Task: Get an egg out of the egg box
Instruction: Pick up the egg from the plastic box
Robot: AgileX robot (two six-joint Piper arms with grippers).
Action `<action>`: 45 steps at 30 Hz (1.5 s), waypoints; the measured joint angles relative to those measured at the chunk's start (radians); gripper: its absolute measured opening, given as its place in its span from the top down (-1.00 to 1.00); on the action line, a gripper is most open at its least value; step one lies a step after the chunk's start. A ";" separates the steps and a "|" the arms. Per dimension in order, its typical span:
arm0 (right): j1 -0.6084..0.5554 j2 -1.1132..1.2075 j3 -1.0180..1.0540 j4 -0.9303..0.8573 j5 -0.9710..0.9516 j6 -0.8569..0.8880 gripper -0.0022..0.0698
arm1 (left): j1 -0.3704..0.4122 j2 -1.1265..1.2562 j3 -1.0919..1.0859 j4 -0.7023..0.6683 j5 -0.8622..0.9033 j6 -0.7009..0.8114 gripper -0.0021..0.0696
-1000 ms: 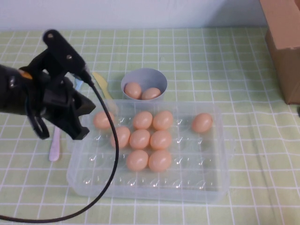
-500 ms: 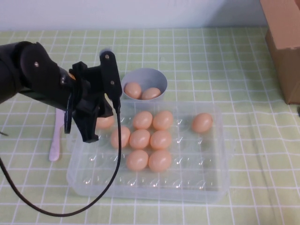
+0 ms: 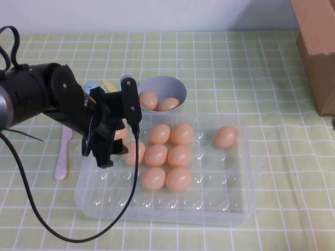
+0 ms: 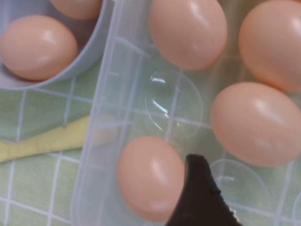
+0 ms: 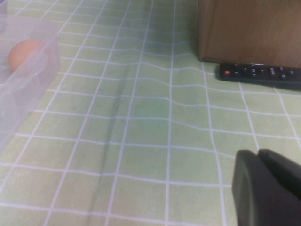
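Green checked cloth under egg box (image 3: 246,172). Left gripper (image 3: 110,149) open, one finger beside corner egg (image 4: 150,176), nothing grasped. Right gripper (image 5: 265,188) parked near remote, fingers together. Risk: finger pushes egg aside or cracks it w/ bad centering.

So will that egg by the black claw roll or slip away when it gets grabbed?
Probably it will slip a little: the egg looks smooth and glossy, and the left end effector has hard fingers. It likely won't roll far, since it sits in a dimple of the egg box. It may crack if squeezed hard. The right end effector rests away over the tablecloth.
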 joint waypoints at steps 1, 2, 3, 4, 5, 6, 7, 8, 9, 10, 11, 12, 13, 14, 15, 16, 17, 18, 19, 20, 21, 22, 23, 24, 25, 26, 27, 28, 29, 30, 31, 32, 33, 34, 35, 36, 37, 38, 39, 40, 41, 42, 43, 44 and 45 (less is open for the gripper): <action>0.000 0.000 0.000 0.000 0.000 0.000 0.99 | 0.000 0.002 0.000 0.013 -0.002 0.000 -0.18; 0.000 0.000 0.000 0.000 0.000 0.000 0.99 | 0.000 0.005 0.000 0.023 -0.004 0.000 -0.18; 0.000 0.000 0.000 0.000 0.000 0.000 0.99 | 0.000 0.008 -0.001 0.032 -0.007 0.000 -0.19; 0.000 0.000 0.000 0.000 0.000 0.000 0.99 | 0.000 0.010 -0.002 0.040 -0.007 0.000 -0.19; 0.000 0.000 0.000 0.000 0.000 0.000 0.99 | 0.002 0.013 -0.002 0.044 -0.008 0.000 -0.19; 0.000 0.000 0.000 0.000 0.000 0.000 0.99 | 0.004 0.020 -0.007 0.046 -0.008 0.000 -0.19; 0.000 0.000 0.000 0.000 0.000 0.000 0.99 | 0.008 0.022 -0.012 0.046 -0.006 0.000 -0.19; 0.000 0.000 0.000 0.000 0.000 0.000 0.99 | 0.011 0.031 -0.023 0.048 -0.006 -0.002 -0.19; 0.000 0.000 0.000 0.000 0.000 0.000 0.99 | 0.018 0.042 -0.035 0.048 -0.006 -0.009 -0.19; 0.000 0.000 0.000 0.000 0.000 0.000 0.99 | 0.022 0.050 -0.049 0.050 -0.006 -0.020 -0.19; 0.000 0.000 0.000 0.000 0.000 0.000 0.99 | 0.025 0.061 -0.063 0.052 -0.006 -0.034 -0.20; 0.000 0.000 0.000 0.000 0.000 0.000 0.99 | 0.028 0.071 -0.077 0.052 -0.006 -0.046 -0.20; 0.000 0.000 0.000 0.000 0.000 0.000 0.99 | 0.030 0.079 -0.088 0.055 -0.006 -0.048 -0.20; 0.000 0.000 0.000 0.000 0.000 0.000 0.99 | 0.032 0.088 -0.099 0.056 -0.004 -0.052 -0.20; 0.000 0.000 0.000 0.000 0.000 0.000 0.99 | 0.034 0.096 -0.109 0.056 0.001 -0.055 -0.20; 0.000 0.000 0.000 0.000 0.000 0.000 0.99 | 0.034 0.100 -0.116 0.057 0.004 -0.055 -0.20; 0.000 0.000 0.000 0.000 0.000 0.000 0.99 | 0.034 0.108 -0.121 0.059 0.013 -0.057 -0.20; 0.000 0.000 0.000 0.000 0.000 0.000 0.99 | 0.034 0.112 -0.124 0.059 0.016 -0.059 -0.20; 0.000 0.000 0.000 0.002 0.000 0.000 0.99 | 0.034 0.117 -0.126 0.061 0.020 -0.059 -0.20; 0.000 0.000 0.000 0.002 0.000 0.000 0.99 | 0.034 0.122 -0.126 0.064 0.025 -0.059 -0.20; 0.000 0.000 0.000 0.002 0.000 0.000 0.99 | 0.034 0.127 -0.126 0.068 0.029 -0.059 -0.20; 0.000 0.000 0.000 0.002 0.000 0.000 0.99 | 0.034 0.130 -0.127 0.072 0.029 -0.059 -0.20; 0.000 0.000 0.000 0.002 0.000 0.000 0.99 | 0.034 0.134 -0.127 0.075 0.029 -0.059 -0.20; 0.000 0.000 0.000 0.002 0.000 0.000 0.99 | 0.034 0.139 -0.129 0.078 0.030 -0.059 -0.20; 0.000 0.000 0.000 0.002 0.000 0.000 0.99 | 0.034 0.141 -0.129 0.083 0.030 -0.059 -0.20; 0.000 0.000 0.000 0.002 0.000 0.000 0.99 | 0.034 0.141 -0.129 0.083 0.030 -0.059 -0.20; 0.000 0.000 0.000 0.002 0.000 0.000 0.99 | 0.034 0.142 -0.131 0.083 0.030 -0.059 -0.20; 0.000 0.000 0.000 0.002 0.000 0.000 0.99 | 0.034 0.143 -0.131 0.083 0.030 -0.059 -0.20; 0.000 0.000 0.000 0.002 0.000 0.000 0.99 | 0.034 0.145 -0.131 0.083 0.028 -0.059 -0.20; 0.000 0.000 0.000 0.002 0.000 0.000 0.99 | 0.034 0.147 -0.131 0.083 0.024 -0.059 -0.20; 0.000 0.000 0.000 0.002 0.000 0.000 0.99 | 0.034 0.149 -0.131 0.083 0.022 -0.059 -0.20; 0.000 0.000 0.000 0.002 0.000 0.000 0.99 | 0.036 0.148 -0.131 0.083 0.020 -0.059 -0.20; 0.000 0.000 0.000 0.002 0.000 0.000 0.99 | 0.036 0.148 -0.131 0.083 0.020 -0.059 -0.20; 0.000 0.000 0.000 0.002 0.000 0.000 0.99 | 0.036 0.148 -0.131 0.083 0.018 -0.059 -0.20; 0.000 0.000 0.000 0.002 0.000 0.000 0.99 | 0.036 0.148 -0.131 0.083 0.015 -0.059 -0.20; 0.000 0.000 0.000 0.002 0.000 0.000 0.99 | 0.038 0.148 -0.131 0.083 0.014 -0.059 -0.20; 0.000 0.000 0.000 0.002 0.000 0.000 0.99 | 0.038 0.148 -0.131 0.083 0.012 -0.059 -0.20; 0.000 0.000 0.000 0.002 0.000 0.000 0.99 | 0.038 0.148 -0.131 0.083 0.010 -0.059 -0.20; 0.000 0.000 0.000 0.002 0.000 0.000 0.99 | 0.040 0.148 -0.131 0.083 0.007 -0.059 -0.20; 0.000 0.000 0.000 0.002 0.000 0.000 0.99 | 0.042 0.148 -0.131 0.083 0.004 -0.059 -0.20; 0.000 0.000 0.000 0.002 0.000 0.000 0.99 | 0.047 0.148 -0.131 0.083 0.002 -0.059 -0.20; 0.000 0.000 0.000 0.002 0.000 0.000 0.99 | 0.051 0.148 -0.131 0.085 -0.002 -0.059 -0.20; 0.000 0.000 0.000 0.002 0.000 0.000 0.99 | 0.054 0.148 -0.131 0.087 -0.005 -0.059 -0.20; 0.000 0.000 0.000 0.002 0.000 0.000 0.99 | 0.058 0.148 -0.131 0.089 -0.006 -0.059 -0.20; 0.000 0.000 0.000 0.002 0.000 0.000 0.99 | 0.061 0.148 -0.131 0.090 -0.009 -0.059 -0.20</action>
